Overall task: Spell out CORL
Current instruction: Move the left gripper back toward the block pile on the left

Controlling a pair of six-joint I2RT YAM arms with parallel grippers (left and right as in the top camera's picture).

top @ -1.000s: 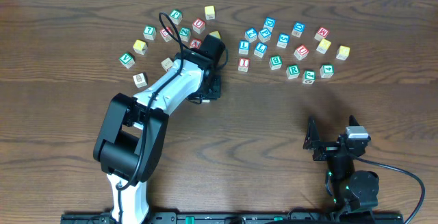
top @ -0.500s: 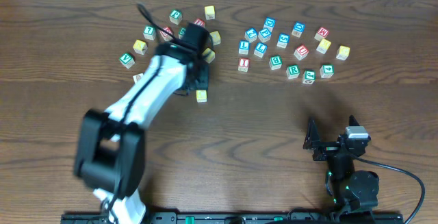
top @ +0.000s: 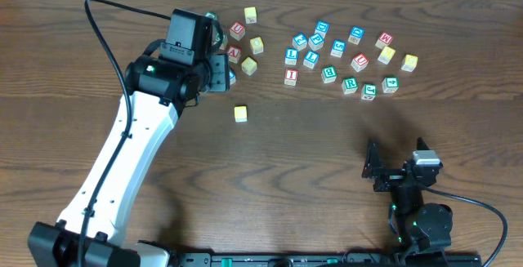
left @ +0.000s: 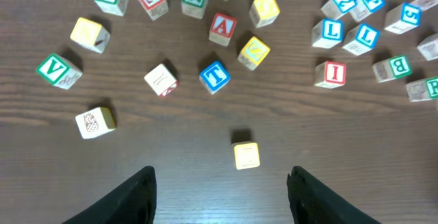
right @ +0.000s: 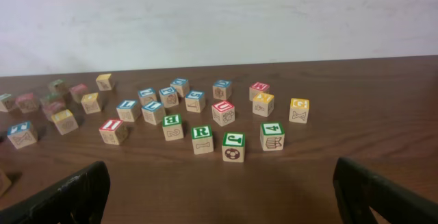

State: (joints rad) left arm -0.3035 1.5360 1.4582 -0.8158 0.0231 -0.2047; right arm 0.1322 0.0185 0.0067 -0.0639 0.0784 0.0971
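Note:
A single yellow-topped cube point(top: 240, 113) lies alone on the table in front of the left cluster; it also shows in the left wrist view point(left: 246, 155), ahead of my open, empty left gripper point(left: 222, 177). In the overhead view the left gripper point(top: 217, 69) hovers over the left cluster. The green "R" cube point(top: 350, 85) sits at the front of the right cluster, also seen in the right wrist view point(right: 202, 136). Two blue "L" cubes point(top: 310, 58) stand side by side there. More yellow-topped cubes point(top: 249, 65) lie nearby. My right gripper point(right: 219, 183) is open and empty, well above the table, near its front.
Many other letter cubes are scattered across the back of the wooden table point(top: 327, 153) in two clusters, left point(left: 215, 76) and right point(top: 359, 61). A white wall point(right: 219, 18) stands behind the table. The left arm point(top: 122, 161) stretches diagonally across the left side.
My left gripper has let go of the yellow-topped cube on the table and pulled back and to the left over the left cluster. The right arm has not moved.

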